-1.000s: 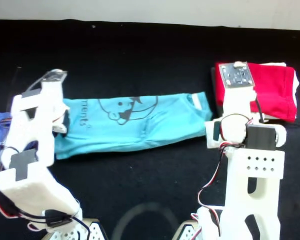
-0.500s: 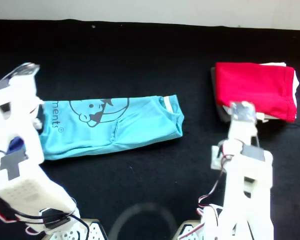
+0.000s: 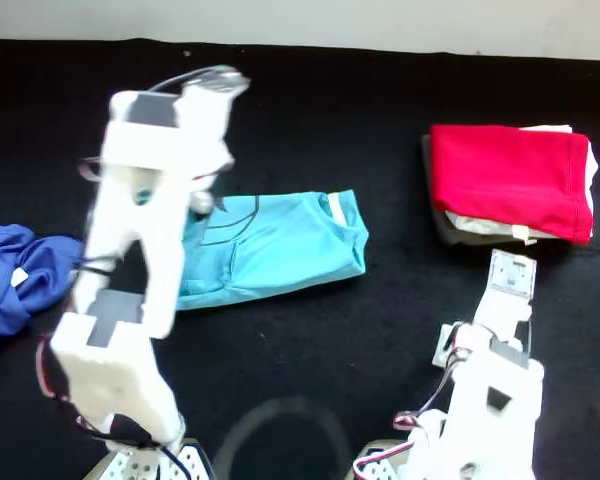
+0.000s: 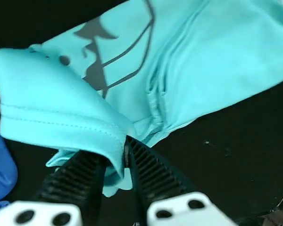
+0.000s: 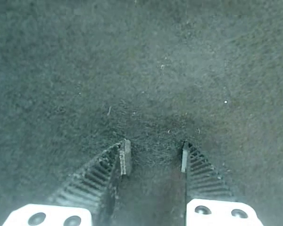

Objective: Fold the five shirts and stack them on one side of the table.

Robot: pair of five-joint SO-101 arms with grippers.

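Mid-fold, I judge: the left arm (image 3: 140, 230) has its jaws clenched on the teal shirt (image 3: 280, 245) hem, left of centre. The right arm's jaws hang released over the desk (image 5: 179, 56). Next: lay the hem across for 1 square fold.

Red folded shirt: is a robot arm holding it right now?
No, the red folded shirt lies with no arm touching it, and the fingers of the right gripper are open over the black table.
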